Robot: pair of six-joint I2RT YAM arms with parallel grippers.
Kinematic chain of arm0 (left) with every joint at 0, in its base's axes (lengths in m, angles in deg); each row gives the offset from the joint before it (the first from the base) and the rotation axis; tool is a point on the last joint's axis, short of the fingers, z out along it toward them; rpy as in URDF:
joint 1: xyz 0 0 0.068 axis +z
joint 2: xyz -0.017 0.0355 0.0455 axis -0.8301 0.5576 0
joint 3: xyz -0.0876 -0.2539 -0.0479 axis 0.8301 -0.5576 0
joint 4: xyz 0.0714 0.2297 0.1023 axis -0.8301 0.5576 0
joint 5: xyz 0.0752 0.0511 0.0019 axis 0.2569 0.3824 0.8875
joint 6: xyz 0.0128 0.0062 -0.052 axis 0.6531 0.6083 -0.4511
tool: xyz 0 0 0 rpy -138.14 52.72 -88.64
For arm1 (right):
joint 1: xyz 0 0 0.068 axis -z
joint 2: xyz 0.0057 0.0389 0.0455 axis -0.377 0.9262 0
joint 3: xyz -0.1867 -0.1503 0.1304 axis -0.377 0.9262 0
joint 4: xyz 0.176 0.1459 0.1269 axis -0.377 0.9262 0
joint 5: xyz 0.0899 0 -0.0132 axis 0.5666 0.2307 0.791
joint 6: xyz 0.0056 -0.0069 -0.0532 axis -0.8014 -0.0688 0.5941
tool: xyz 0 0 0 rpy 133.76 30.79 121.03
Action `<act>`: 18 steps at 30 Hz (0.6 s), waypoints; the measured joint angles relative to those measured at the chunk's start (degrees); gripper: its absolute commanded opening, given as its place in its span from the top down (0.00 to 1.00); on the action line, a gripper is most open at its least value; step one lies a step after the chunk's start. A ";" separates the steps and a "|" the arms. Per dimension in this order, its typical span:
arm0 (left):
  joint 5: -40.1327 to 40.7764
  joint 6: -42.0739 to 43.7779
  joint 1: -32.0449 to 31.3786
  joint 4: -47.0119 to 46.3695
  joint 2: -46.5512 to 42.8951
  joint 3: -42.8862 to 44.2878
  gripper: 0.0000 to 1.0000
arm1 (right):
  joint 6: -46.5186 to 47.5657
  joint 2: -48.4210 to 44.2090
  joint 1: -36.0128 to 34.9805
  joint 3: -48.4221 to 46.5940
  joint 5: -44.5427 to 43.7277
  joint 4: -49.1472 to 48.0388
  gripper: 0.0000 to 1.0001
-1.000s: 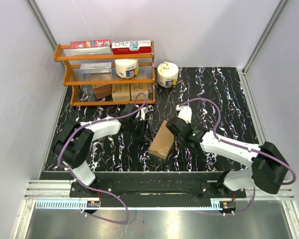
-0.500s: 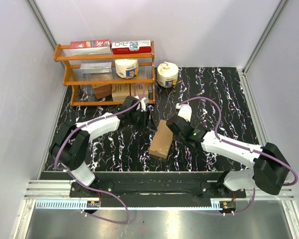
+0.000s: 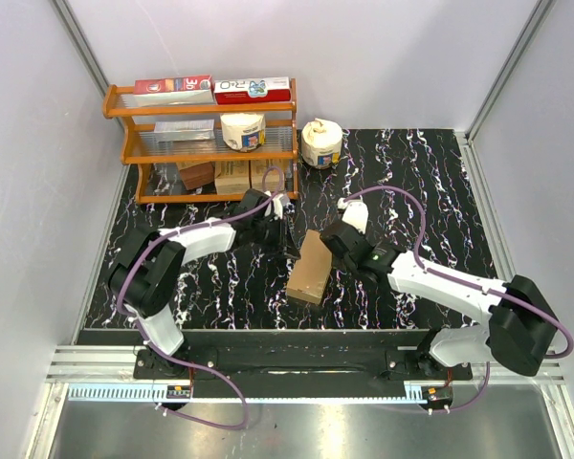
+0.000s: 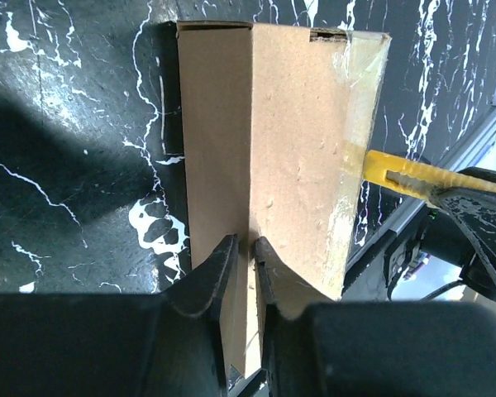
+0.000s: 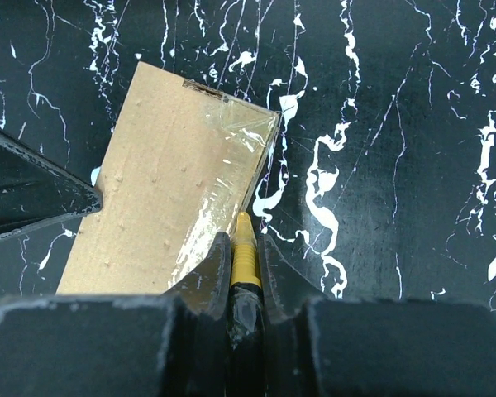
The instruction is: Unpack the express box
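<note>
The express box (image 3: 311, 268), a plain brown oblong carton, lies mid-table with clear tape along one long edge (image 5: 219, 194). My left gripper (image 3: 288, 240) sits at its far left end. In the left wrist view its jaws (image 4: 241, 248) are pinched almost together over the ridge between the box's top (image 4: 306, 141) and its side. My right gripper (image 3: 332, 251) is shut on a yellow cutter (image 5: 245, 248). The cutter's tip touches the taped edge of the box (image 5: 149, 207). The cutter (image 4: 401, 174) also shows at the right of the left wrist view.
An orange shelf rack (image 3: 201, 143) stands at the back left, holding red-and-white cartons, a wrapped paper roll and small brown boxes. Another roll (image 3: 320, 143) sits on the black marbled table beside it. A metal rail (image 3: 287, 339) runs along the near edge.
My left gripper has swung right and nearer, onto the box's far end, and its jaws have narrowed. The right arm and cutter have barely moved.
</note>
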 measured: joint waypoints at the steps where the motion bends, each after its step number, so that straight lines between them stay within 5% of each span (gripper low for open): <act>1: -0.50 -0.17 0.17 -1.07 0.00 -0.61 0.85 | 0.17 -0.11 0.02 0.00 0.28 -0.04 1.00; 18: -7.52 -4.85 8.15 -5.73 -0.07 -6.32 0.94 | 3.74 -3.45 0.28 -3.85 6.82 -1.99 1.00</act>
